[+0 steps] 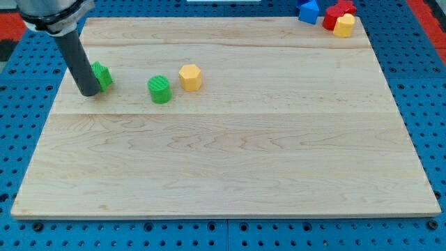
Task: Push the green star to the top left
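The green star [102, 75] lies near the left edge of the wooden board [230, 174], in the upper left part of the view, partly hidden by my rod. My tip [90, 93] rests on the board just left of and below the star, touching or nearly touching it. A green cylinder [159, 89] stands to the star's right, apart from it.
A yellow hexagonal block [190, 77] sits right of the green cylinder. At the top right corner lie a blue block [308, 10], a red block [337, 11] and a yellow block [344, 25], clustered together. Blue pegboard surrounds the board.
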You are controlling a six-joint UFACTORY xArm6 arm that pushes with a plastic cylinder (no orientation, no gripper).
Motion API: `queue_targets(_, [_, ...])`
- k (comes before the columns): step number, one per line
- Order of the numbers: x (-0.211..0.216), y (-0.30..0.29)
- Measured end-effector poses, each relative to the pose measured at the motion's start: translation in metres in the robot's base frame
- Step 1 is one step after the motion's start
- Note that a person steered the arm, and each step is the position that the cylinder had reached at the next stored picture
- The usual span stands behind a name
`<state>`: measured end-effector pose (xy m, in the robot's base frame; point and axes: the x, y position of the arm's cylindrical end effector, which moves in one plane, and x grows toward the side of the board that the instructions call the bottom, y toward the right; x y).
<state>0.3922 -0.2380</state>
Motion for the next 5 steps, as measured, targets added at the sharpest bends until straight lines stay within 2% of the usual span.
queue_targets(2, [-0.013, -0.005])
queue_targets(5, [-0.017, 0.045])
